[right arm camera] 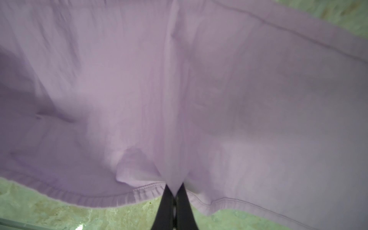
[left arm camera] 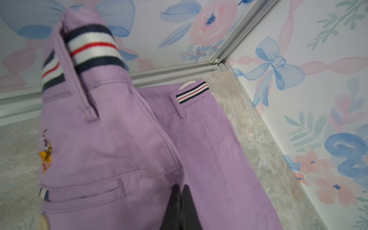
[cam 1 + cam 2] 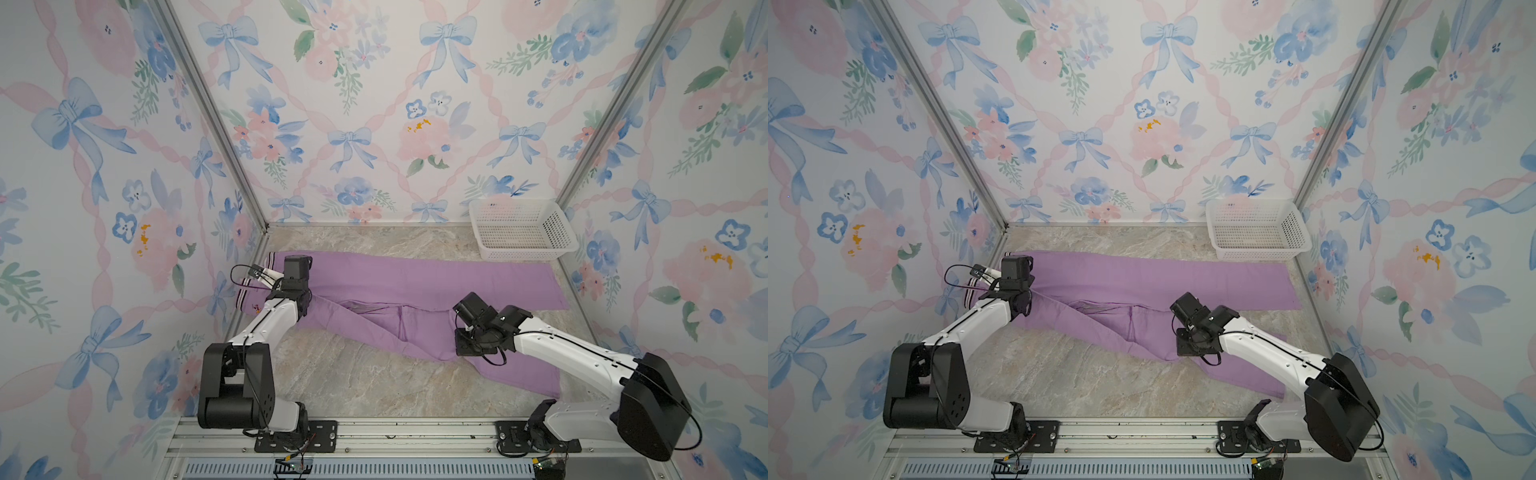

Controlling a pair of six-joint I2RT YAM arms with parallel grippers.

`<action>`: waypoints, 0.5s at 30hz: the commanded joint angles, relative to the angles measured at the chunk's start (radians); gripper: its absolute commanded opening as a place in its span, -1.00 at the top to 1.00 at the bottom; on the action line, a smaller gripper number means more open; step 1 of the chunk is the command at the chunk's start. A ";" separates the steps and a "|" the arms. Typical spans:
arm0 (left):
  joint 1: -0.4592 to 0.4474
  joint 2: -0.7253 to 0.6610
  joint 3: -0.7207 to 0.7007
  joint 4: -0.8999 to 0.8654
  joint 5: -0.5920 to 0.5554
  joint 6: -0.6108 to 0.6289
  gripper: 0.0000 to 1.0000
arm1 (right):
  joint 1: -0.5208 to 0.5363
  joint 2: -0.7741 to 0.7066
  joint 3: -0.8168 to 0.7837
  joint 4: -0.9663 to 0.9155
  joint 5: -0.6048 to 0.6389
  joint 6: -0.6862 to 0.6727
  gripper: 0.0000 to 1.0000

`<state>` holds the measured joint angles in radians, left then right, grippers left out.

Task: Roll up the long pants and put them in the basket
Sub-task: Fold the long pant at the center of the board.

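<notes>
The lilac long pants (image 3: 415,278) (image 3: 1142,278) lie across the marble table, striped waistband at the left, legs spread toward the right. My left gripper (image 3: 298,268) (image 2: 181,187) is shut on a fold of fabric below the waistband. It holds one striped section (image 2: 93,49) raised, with the embroidered logo (image 2: 46,153) beside it. The other waistband section (image 2: 192,93) lies flat by the back corner. My right gripper (image 3: 463,309) (image 1: 174,190) is shut on the near leg, pinching a peak of cloth just inside its stitched edge (image 1: 139,191).
A white perforated basket (image 3: 521,228) (image 3: 1256,228) stands at the back right, just behind the far leg. Patterned walls with aluminium posts (image 3: 208,112) close in three sides. Bare marble (image 3: 353,382) shows in front of the pants.
</notes>
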<state>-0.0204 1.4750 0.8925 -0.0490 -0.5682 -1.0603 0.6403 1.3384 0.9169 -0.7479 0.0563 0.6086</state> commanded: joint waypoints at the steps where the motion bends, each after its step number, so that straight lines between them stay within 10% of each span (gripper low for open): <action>1: -0.013 0.076 0.091 0.007 -0.016 0.043 1.00 | -0.125 0.070 0.071 0.027 -0.008 -0.171 1.00; 15: -0.019 0.421 0.443 0.005 -0.033 0.087 1.00 | -0.336 0.682 0.675 0.059 -0.160 -0.374 1.00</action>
<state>-0.0368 1.8664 1.2915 -0.0471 -0.5701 -1.0042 0.3183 1.9564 1.5032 -0.6849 -0.0601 0.2886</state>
